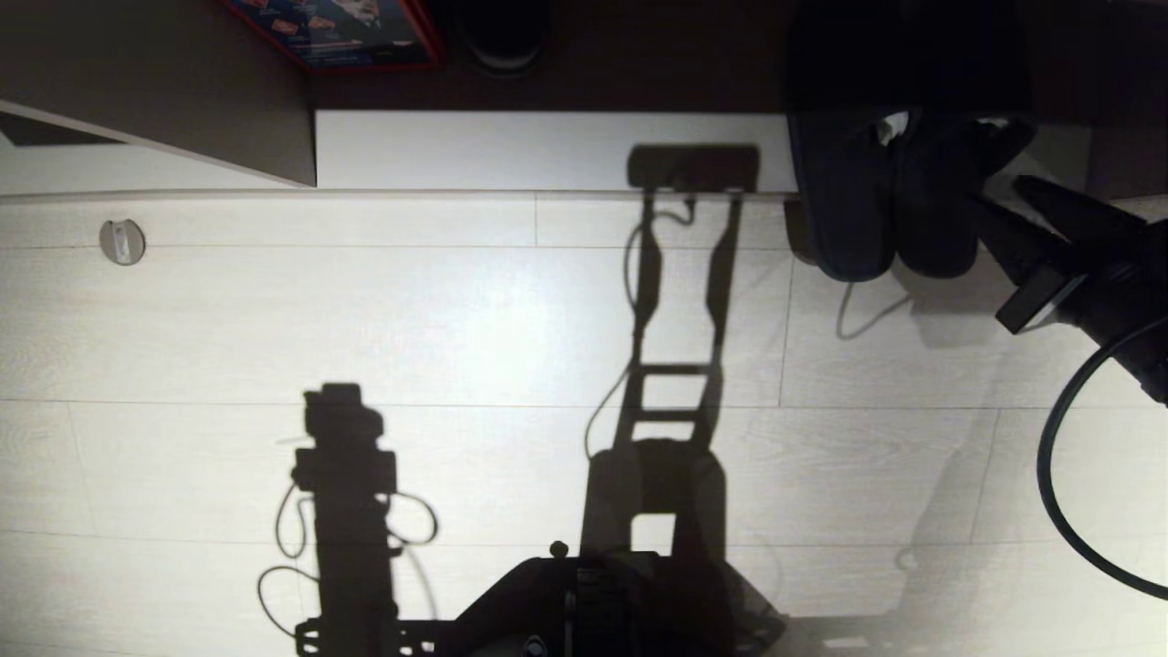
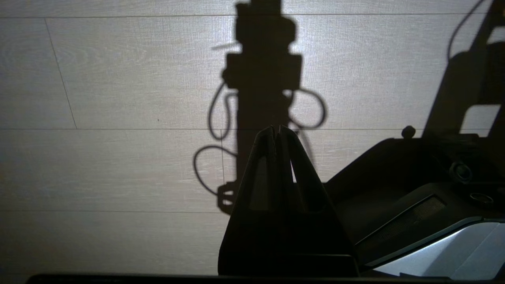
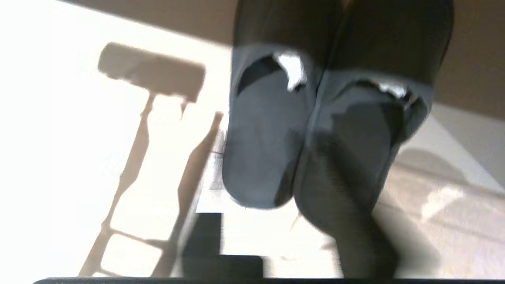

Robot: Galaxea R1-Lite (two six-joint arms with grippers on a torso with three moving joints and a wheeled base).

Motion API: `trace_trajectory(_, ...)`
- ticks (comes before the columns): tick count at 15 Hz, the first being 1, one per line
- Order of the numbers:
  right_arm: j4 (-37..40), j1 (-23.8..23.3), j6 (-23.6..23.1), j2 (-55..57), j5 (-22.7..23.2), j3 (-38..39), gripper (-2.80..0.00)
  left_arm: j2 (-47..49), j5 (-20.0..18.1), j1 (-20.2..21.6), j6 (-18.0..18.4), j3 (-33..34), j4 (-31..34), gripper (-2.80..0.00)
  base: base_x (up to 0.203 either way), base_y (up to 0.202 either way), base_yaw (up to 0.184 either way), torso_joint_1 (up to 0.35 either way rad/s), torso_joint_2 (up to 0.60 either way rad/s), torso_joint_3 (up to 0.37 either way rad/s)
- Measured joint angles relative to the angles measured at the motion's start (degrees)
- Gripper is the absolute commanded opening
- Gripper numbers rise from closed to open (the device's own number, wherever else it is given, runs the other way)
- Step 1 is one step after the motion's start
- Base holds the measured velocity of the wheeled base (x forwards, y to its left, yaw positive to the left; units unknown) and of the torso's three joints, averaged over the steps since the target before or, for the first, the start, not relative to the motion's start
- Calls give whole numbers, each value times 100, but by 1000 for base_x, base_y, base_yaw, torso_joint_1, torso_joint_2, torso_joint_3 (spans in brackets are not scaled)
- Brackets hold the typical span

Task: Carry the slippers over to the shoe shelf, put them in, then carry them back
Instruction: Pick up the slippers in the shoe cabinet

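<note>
Nearest the robot, the left gripper (image 2: 276, 132) hangs parked over the pale plank floor (image 1: 456, 319), its fingertips pressed together on nothing, and it has no part in the work. Farther out on the robot's right, the right gripper (image 1: 999, 228) draws away from the slippers (image 1: 890, 214), which lie side by side with their heels out over the floor and their toes in under the shoe shelf (image 1: 547, 151) (its light base board is what shows, with the dark back behind). In the right wrist view one finger (image 3: 355, 221) lies across the heel of the slipper nearer that arm, but the jaws do not hold the pair. Judging from this, the step in hand is the leaving of the slippers at the shelf. The next move calls for drawing the right gripper clear, with both slippers left resting on the base board.
</note>
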State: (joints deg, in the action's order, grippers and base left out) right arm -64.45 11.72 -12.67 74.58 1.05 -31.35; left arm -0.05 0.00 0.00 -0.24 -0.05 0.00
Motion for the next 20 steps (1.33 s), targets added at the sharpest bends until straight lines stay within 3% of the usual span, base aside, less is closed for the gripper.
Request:
trace_trajectory(9, 1309, 36, -8, -1725, -41, 1470, -280, 0, 0, 0, 0, 0, 0, -280, 0, 0, 0, 0, 0, 0)
trace_trajectory(13, 2278, -15, 29, -2561, -145, 2028, -280, 0, 0, 0, 1, 0, 0, -280, 0, 0, 0, 0, 0, 0)
trace_trajectory(17, 3445, -53, 78, -3970, -574, 2389, -280, 0, 0, 0, 0, 0, -2, -280, 0, 0, 0, 0, 0, 0)
trace_trajectory(20, 4453, -261, 382, -4978, -815, 2561, -280, 0, 0, 0, 0, 0, 0, -280, 0, 0, 0, 0, 0, 0)
